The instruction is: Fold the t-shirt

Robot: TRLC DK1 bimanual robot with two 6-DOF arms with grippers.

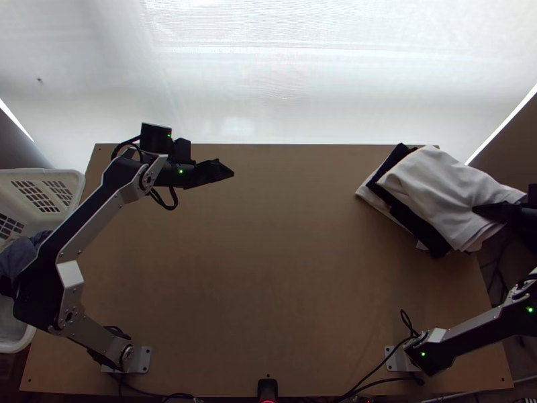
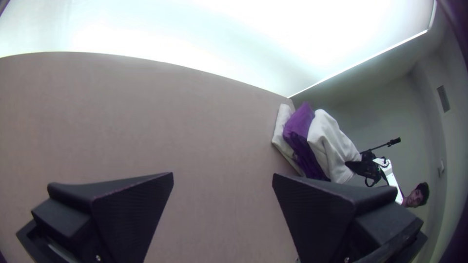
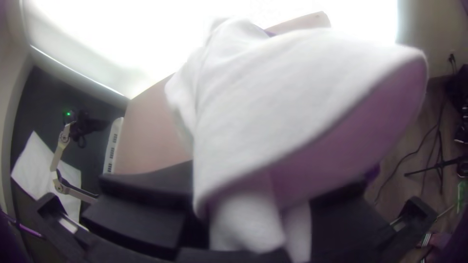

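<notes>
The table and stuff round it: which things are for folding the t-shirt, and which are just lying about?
For the job:
top white cloth, probably the t-shirt
right gripper, at that cloth
left gripper, fingers open

Probably just lying about:
purple cloth, under the white one
white basket
dark cloth in the basket

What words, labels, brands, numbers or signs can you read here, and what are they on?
There are none that I can read. I make out no lettering on the white cloth, the slotted basket, the table, the left arm or the right arm.
</notes>
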